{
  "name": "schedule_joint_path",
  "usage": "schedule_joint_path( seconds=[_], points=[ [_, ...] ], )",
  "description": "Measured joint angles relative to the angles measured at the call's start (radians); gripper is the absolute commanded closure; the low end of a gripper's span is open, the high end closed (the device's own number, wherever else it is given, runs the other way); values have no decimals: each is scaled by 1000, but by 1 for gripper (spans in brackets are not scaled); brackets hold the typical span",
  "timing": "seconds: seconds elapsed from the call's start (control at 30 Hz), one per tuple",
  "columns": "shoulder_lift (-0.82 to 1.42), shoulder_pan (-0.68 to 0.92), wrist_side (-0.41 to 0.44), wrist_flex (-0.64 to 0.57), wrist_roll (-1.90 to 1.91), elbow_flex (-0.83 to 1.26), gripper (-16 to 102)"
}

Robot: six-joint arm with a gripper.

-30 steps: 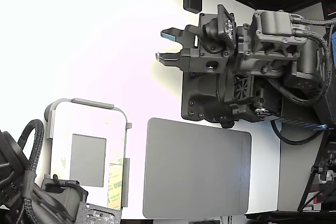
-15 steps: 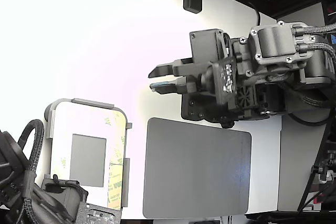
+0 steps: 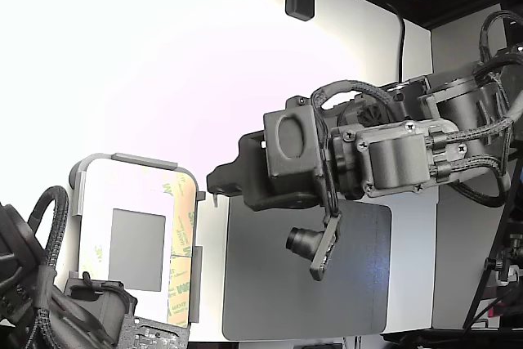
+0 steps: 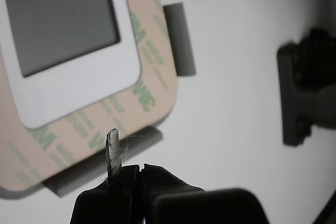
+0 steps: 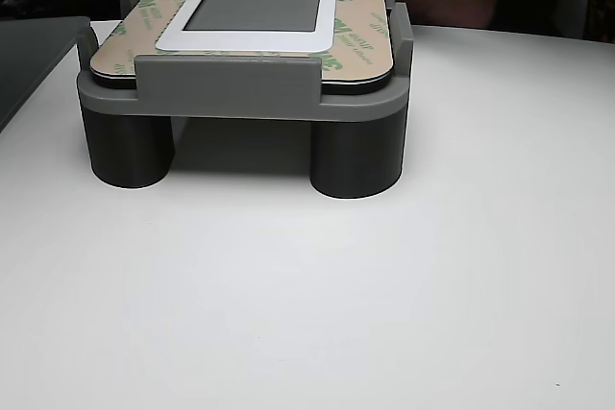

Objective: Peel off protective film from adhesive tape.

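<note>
The arm's body is hiding most of the gripper in the exterior view; its jaws are pressed together, hovering beside the film, apart.

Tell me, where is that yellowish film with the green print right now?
The protective film lies along the white panel in the grey holder, at the exterior view's lower left, beside the large grey mat; the gripper hangs apart from it.

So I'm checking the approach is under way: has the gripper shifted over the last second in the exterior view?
Yes. The gripper has swung down and toward the exterior view's left, from above the large grey mat to just beside the white panel.
</note>
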Motion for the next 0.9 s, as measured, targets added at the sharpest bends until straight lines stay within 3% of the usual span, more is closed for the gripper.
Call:
schedule_joint_path(
  seconds=[0.2, 0.67, 0.9],
  points=[
    [-81, 21, -14, -67, -187, 0, 96],
    [-265, 92, 11, -46, -474, -118, 96],
    [-301, 110, -3, -120, -522, -114, 96]
  ],
)
